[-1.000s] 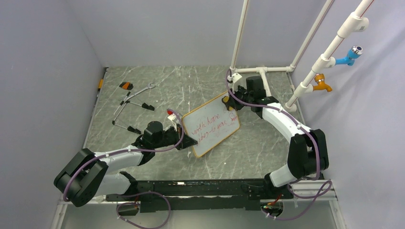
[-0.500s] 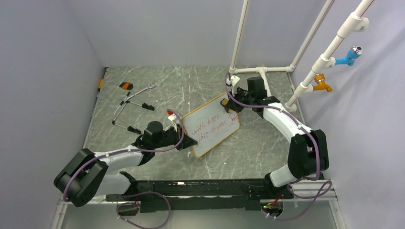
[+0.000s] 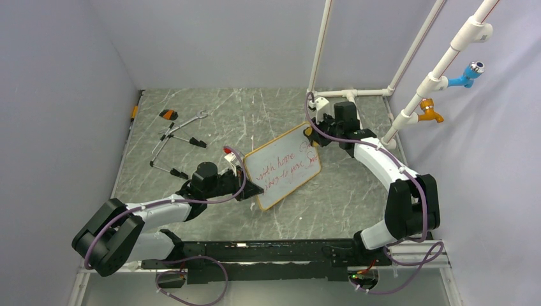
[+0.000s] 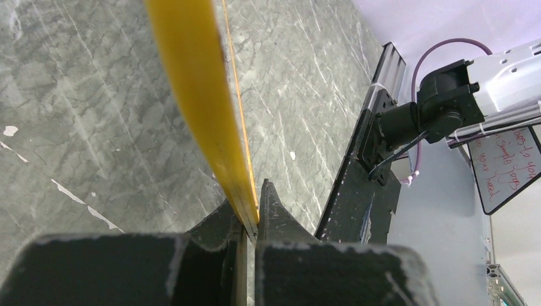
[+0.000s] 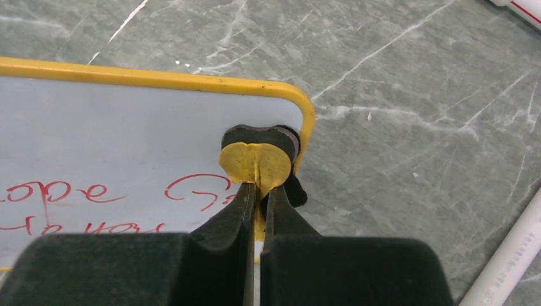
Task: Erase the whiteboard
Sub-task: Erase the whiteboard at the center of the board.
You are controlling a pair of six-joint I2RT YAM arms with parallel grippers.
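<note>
Whiteboard (image 3: 282,167): white face, thin yellow-orange frame, rounded corners, two lines of red handwriting. Placed around the middle of the table (image 3: 319,204), skewed to its edges, one long side facing the far-left corner. Contact with the surface: cannot tell. Seen edge-on in the left wrist view (image 4: 198,95).

Left gripper (image 3: 252,189): at the board's near-left short side, fingers (image 4: 271,207) pinched tight on the frame, one on each face.

Right gripper (image 5: 258,191): at the board's far-right corner, fingers clamped together on a yellow-topped pad (image 5: 255,159).

Yellow-topped pad: small, rounded, black underside, pressed to the white face just inside the corner's frame, just beside the last red word.

Table: grey-green marbled top, pale veins.

Hand tools (image 3: 178,137): wrench and thin metal pieces with black and orange grips, near the far-left corner, well apart from the board.

White pipe frame (image 3: 357,93): at the far-right corner, upright pipes rising out of view.

Blue tap (image 3: 466,75) and orange tap (image 3: 430,112): on the slanted pipe at the right side.
</note>
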